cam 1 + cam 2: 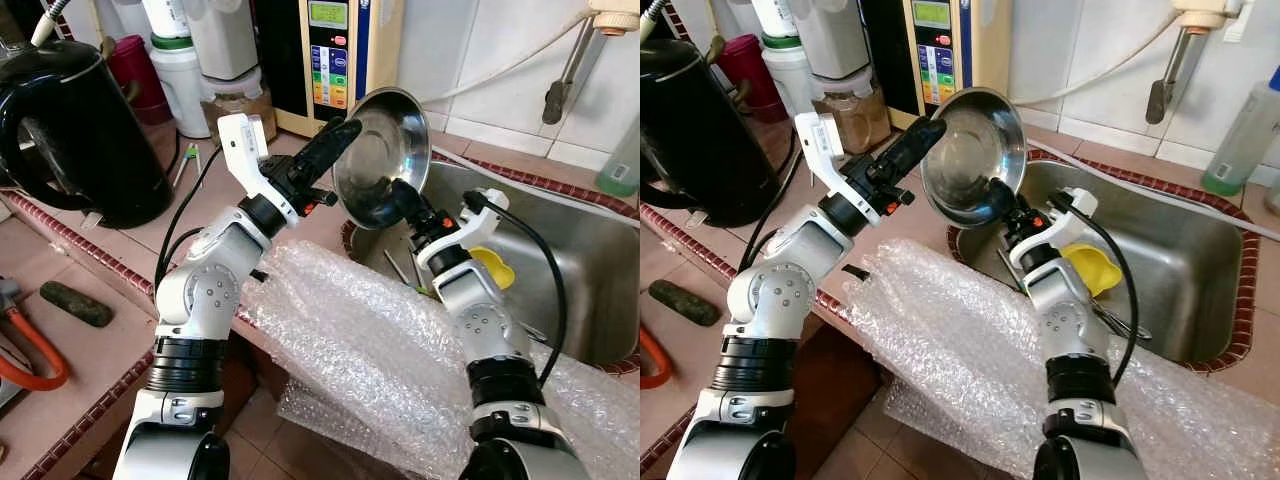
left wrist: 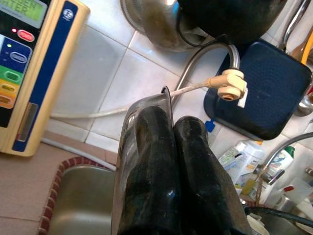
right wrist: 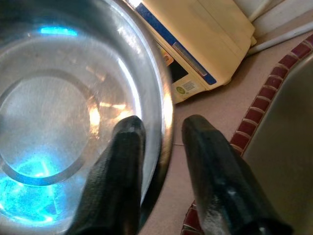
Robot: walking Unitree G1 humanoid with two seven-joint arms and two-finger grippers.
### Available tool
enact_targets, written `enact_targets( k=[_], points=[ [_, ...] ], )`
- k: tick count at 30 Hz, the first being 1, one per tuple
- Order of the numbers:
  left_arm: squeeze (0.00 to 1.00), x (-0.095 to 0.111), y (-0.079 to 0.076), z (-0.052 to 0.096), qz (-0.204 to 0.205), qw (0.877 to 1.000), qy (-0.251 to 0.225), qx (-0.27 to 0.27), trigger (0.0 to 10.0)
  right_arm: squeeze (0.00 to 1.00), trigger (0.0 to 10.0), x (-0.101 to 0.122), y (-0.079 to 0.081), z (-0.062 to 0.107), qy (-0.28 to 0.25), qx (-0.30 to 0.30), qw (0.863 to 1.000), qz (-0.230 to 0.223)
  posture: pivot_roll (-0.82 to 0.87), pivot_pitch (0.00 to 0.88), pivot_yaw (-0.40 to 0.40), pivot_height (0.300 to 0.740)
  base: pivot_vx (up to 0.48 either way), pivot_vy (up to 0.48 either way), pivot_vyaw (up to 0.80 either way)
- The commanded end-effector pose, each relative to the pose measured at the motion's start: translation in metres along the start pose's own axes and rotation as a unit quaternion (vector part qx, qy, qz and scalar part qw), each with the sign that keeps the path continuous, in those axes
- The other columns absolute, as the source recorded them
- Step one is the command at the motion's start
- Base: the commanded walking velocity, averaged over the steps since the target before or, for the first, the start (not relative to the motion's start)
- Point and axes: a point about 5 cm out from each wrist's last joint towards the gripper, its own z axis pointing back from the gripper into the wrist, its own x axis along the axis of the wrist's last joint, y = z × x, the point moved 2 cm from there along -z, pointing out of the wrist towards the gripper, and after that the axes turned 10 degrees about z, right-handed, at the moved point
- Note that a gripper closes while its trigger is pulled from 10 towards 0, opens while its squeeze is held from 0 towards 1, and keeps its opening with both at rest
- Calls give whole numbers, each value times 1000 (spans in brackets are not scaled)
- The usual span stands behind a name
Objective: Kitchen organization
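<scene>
Now mid-handover above the sink [image 1: 585,270] edge | steel bowl [image 1: 378,150] held tilted, shiny, empty | right pincer [image 3: 164,128] open around its lower rim, left pincer [image 1: 335,135] pressed on the upper rim | next, I judge: one releases, then set it down level.

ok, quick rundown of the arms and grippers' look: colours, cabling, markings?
Both arms are silver, with round joint housings showing screw heads and black ribbed bands. Left gripper and right gripper each have two long glossy black fingers, a white wrist bracket and small red-orange parts at the base. A black cable loops along each forearm.
</scene>
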Motion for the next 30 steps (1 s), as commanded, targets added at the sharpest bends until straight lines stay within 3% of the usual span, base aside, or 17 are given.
enact_targets(
  k=[1, 13, 20, 21, 22, 23, 24, 30],
  points=[
    [0, 7, -3, 0, -6, 1000, -8, -6, 0, 0, 0, 4, 2, 1, -12, 7, 1000, -4, -14, 18, 63, 740, 0, 0, 0],
    [0, 6, -3, 0, -4, 1000, -6, -5, 0, 0, 0, 4, 4, 0, -14, 12, 1000, -14, -13, 19, 64, 740, 0, 0, 0],
    [0, 6, -3, 0, -2, 1000, -7, -4, 0, 0, 0, -5, 15, -1, 6, 41, 999, -30, -11, 19, 63, 740, 0, 0, 0],
    [0, 6, -3, 0, -1, 1000, -7, -4, 0, 0, 1843, -7, 17, -1, 13, 45, 999, -27, -11, 19, 63, 740, 0, 0, 0],
    [0, 6, -3, 0, -1, 1000, -7, -4, 0, 0, 1843, -9, 17, -1, 17, 46, 998, -25, -11, 19, 63, 740, 0, 0, 0],
    [0, 6, -3, 0, 0, 1000, -7, -4, 0, 0, 8667, -10, 17, -1, 22, 44, 999, -19, -11, 19, 63, 740, 0, 0, 0],
    [0, 6, -3, 0, 0, 1000, -6, -5, 0, 0, 10000, -12, 16, -1, 27, 40, 999, -14, -11, 19, 63, 740, 0, 0, 0],
    [0, 4, 2, 2, -4, 1000, 1, 2, 0, 0, 10000, -12, 14, -1, 31, 34, 999, -7, -11, 19, 63, 740, 0, 0, 0]
  ],
)
